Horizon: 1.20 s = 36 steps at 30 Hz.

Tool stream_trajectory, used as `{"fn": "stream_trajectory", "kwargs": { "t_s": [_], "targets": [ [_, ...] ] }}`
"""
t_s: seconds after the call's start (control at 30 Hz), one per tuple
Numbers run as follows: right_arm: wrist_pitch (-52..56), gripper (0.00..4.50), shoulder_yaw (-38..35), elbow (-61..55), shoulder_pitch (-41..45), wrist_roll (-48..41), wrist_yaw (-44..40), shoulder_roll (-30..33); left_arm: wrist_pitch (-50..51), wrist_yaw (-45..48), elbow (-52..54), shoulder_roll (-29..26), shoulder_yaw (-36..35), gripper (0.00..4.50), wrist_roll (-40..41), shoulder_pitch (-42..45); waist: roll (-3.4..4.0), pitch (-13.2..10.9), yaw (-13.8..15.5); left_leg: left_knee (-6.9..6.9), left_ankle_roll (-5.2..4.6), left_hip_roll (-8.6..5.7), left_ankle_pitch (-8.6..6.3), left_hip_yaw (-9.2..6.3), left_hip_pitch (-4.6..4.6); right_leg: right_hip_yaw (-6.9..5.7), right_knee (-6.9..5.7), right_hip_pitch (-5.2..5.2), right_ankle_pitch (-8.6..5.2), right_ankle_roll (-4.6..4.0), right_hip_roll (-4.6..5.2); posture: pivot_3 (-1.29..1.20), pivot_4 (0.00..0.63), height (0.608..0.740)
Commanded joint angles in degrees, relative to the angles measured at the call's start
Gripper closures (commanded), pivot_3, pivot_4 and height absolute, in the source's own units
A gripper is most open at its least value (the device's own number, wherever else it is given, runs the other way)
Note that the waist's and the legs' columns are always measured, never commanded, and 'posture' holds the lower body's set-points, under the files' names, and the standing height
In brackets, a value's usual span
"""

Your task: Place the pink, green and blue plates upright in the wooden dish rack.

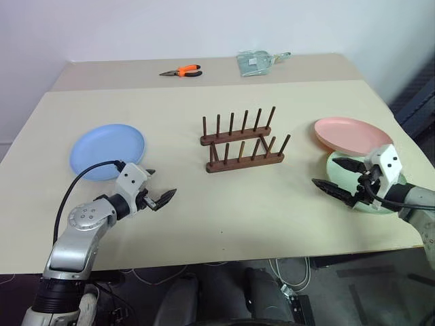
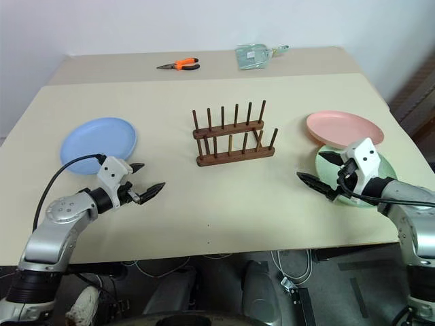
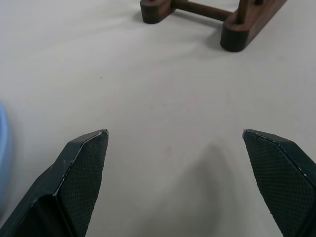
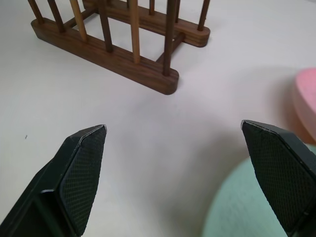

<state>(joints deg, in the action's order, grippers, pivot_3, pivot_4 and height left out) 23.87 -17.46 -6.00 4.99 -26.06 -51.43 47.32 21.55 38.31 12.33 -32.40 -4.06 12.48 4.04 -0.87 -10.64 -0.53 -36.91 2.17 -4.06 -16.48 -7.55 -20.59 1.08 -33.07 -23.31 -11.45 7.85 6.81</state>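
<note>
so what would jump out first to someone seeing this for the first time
Probably the dark wooden dish rack standing bare in the middle of the table, with no plate in it. Next, the plates lying flat on either side: the blue plate on the left, and on the right the pink plate overlapping the green plate. Both the left gripper and the right gripper hang open and hold nothing.

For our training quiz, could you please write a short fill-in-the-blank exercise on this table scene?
1. The wooden dish rack holds ____ plates.
2. The pink plate partly overlaps the ____ plate.
3. The plate nearest the left gripper is ____.
4. The orange-handled tool at the table's far edge is a pair of ____.

Missing words: no; green; blue; pliers
</note>
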Motion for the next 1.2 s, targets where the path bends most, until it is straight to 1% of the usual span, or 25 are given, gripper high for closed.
{"fn": "stream_trajectory", "kwargs": {
  "t_s": [0.03, 0.13, 0.2, 0.3, 0.37, 0.43, 0.5, 0.6, 0.67, 0.8, 0.83, 0.87, 0.9, 1.0, 1.03, 1.07, 1.2],
  "targets": [
    [-2.8, 0.03, 1.1, 0.7, 2.9, 1.8, 1.0, -0.5, -2.9, -0.3, 0.3, 0.3, -0.7, 0.00, 0.0, -0.2, 0.00, 0.0, 0.0, -0.01, 0.00, 0.00, 0.00, 0.00, 0.00, -0.01, 0.00, 0.00, 0.00, 0.00, 0.00, 0.00, 0.150, 0.740],
    [-5.1, 0.03, 1.9, 1.4, 4.3, 3.6, 2.2, -1.2, -3.9, -0.1, -0.8, 1.0, -0.4, 0.00, 0.3, 0.0, 0.00, 0.0, 0.1, 0.00, 0.00, 0.00, 0.00, -0.01, 0.00, -0.01, 0.00, 0.00, 0.00, 0.00, 0.00, 0.00, 0.150, 0.740],
    [-4.6, 0.03, 1.7, 1.3, 4.4, 3.1, 1.9, -1.3, -4.3, 0.8, -1.8, 1.5, 0.3, 0.00, 0.8, 1.1, 0.00, 0.0, 0.3, 0.01, 0.00, -0.01, 0.00, -0.02, -0.02, -0.01, 0.00, -0.01, 0.00, 0.00, 0.00, 0.00, 0.150, 0.740],
    [-0.4, 0.03, 1.7, -1.6, 2.9, 0.1, 0.6, -1.1, -4.7, 3.5, -5.8, 2.1, 3.2, 0.00, 0.6, 4.9, 0.00, 0.0, 1.1, -0.04, 0.00, -0.04, 0.00, -0.03, -0.02, -0.02, -0.01, 0.00, 0.01, 0.00, 0.00, 0.00, 0.150, 0.740],
    [0.3, 0.03, 2.3, -4.9, 1.2, -0.1, 1.0, -1.5, -4.4, 6.0, -9.4, 3.3, 6.1, 0.00, 0.6, 8.9, 0.00, 0.0, 1.4, -0.06, -0.01, -0.04, 0.01, -0.03, -0.02, -0.02, -0.02, 0.01, 0.01, -0.01, 0.00, 0.00, 0.150, 0.740],
    [-0.2, 0.03, 3.0, -9.1, -0.6, 1.1, 4.3, -3.4, -5.7, 8.6, -16.9, 6.1, 11.8, 0.00, -2.4, 15.9, 0.01, 0.0, 2.0, -0.09, -0.01, -0.07, 0.01, -0.06, -0.04, -0.04, -0.01, 0.04, 0.01, 0.00, 0.00, 0.00, 0.150, 0.740],
    [0.0, 0.03, 3.3, -12.3, -2.6, 1.6, 6.4, -4.9, -7.5, 9.5, -23.7, 8.7, 14.8, 0.00, -4.6, 21.3, -0.01, 0.0, 2.2, -0.15, -0.01, -0.09, 0.01, -0.06, -0.05, -0.07, -0.02, 0.06, 0.02, 0.02, -0.01, 0.00, 0.150, 0.740],
    [1.1, 0.03, 3.4, -17.3, -6.8, 1.7, 9.0, -6.8, -10.9, 10.3, -35.1, 12.9, 16.9, 0.00, -6.5, 29.4, -0.06, 0.0, 2.7, -0.13, -0.01, -0.11, 0.01, -0.03, -0.08, -0.06, 0.00, 0.02, 0.10, 0.18, 0.00, 0.00, 0.150, 0.740],
    [1.8, 0.03, 3.2, -20.7, -9.5, 1.7, 10.9, -7.9, -13.6, 11.6, -41.6, 14.7, 18.2, 0.00, -7.9, 33.3, -0.06, 0.0, 2.7, -0.10, -0.01, -0.10, 0.01, -0.05, -0.10, -0.08, -0.01, -0.04, 0.12, 0.20, -0.02, 0.00, 0.150, 0.740],
    [3.3, 0.03, 2.4, -25.5, -13.1, 1.6, 14.1, -9.5, -18.1, 14.2, -50.3, 16.3, 19.6, 0.00, -10.3, 37.6, -0.06, 0.0, 2.6, -0.11, -0.01, -0.10, 0.01, 0.02, -0.07, -0.06, -0.01, -0.02, 0.11, 0.22, -0.01, 0.00, 0.150, 0.740],
    [3.6, 0.00, 2.0, -26.2, -13.7, 1.5, 14.6, -9.5, -19.1, 14.7, -51.9, 16.8, 19.6, 0.55, -10.6, 38.3, -0.06, 0.0, 2.7, -0.11, -0.01, -0.09, 0.01, 0.02, -0.05, -0.06, 0.00, 0.01, 0.11, 0.22, -0.01, 0.00, 0.150, 0.740],
    [4.1, 0.00, 1.7, -27.2, -14.4, 1.5, 15.3, -9.7, -20.1, 16.0, -52.8, 17.0, 19.7, 0.83, -10.6, 38.6, -0.06, 0.0, 2.7, -0.11, -0.01, -0.09, 0.01, 0.02, -0.01, -0.06, 0.00, 0.05, 0.10, 0.22, -0.01, 0.00, 0.150, 0.740],
    [4.5, 0.00, 1.2, -27.7, -14.9, 1.3, 15.5, -9.5, -20.7, 17.1, -53.3, 17.2, 19.8, 1.26, -10.6, 38.8, -0.07, 0.0, 2.7, -0.11, -0.01, -0.09, 0.01, 0.01, 0.00, -0.06, 0.00, 0.08, 0.09, 0.22, -0.01, 0.00, 0.150, 0.740],
    [5.1, 0.00, 0.2, -28.2, -15.9, 1.3, 15.4, -8.7, -22.2, 19.5, -52.8, 16.9, 20.2, 2.74, -10.9, 37.9, -0.08, 0.0, 2.7, -0.12, -0.01, -0.08, 0.00, -0.01, 0.00, -0.07, 0.01, 0.10, 0.08, 0.21, -0.01, 0.00, 0.150, 0.740],
    [5.3, 0.00, 0.0, -28.3, -16.0, 1.5, 15.2, -8.3, -22.8, 20.3, -51.8, 16.5, 20.6, 3.30, -11.2, 37.3, -0.07, 0.0, 2.7, -0.12, -0.01, -0.08, 0.00, -0.01, 0.00, -0.07, 0.01, 0.10, 0.09, 0.22, -0.01, 0.00, 0.150, 0.740],
    [5.4, 0.00, -0.3, -28.1, -15.9, 1.5, 14.8, -7.8, -23.1, 21.1, -50.8, 16.3, 21.0, 3.72, -11.3, 36.8, -0.07, 0.0, 2.7, -0.11, -0.01, -0.08, 0.01, 0.00, 0.00, -0.07, 0.02, 0.10, 0.09, 0.21, -0.01, 0.00, 0.150, 0.740],
    [6.5, 0.00, -2.3, -26.7, -15.6, 1.1, 13.0, -5.3, -21.2, 27.3, -43.1, 15.0, 22.1, 3.72, -9.4, 33.5, -0.06, 0.1, 2.6, -0.06, -0.02, -0.06, 0.00, 0.00, 0.02, -0.07, 0.00, 0.08, 0.08, 0.22, -0.01, 0.00, 0.150, 0.740]
  ]
}}
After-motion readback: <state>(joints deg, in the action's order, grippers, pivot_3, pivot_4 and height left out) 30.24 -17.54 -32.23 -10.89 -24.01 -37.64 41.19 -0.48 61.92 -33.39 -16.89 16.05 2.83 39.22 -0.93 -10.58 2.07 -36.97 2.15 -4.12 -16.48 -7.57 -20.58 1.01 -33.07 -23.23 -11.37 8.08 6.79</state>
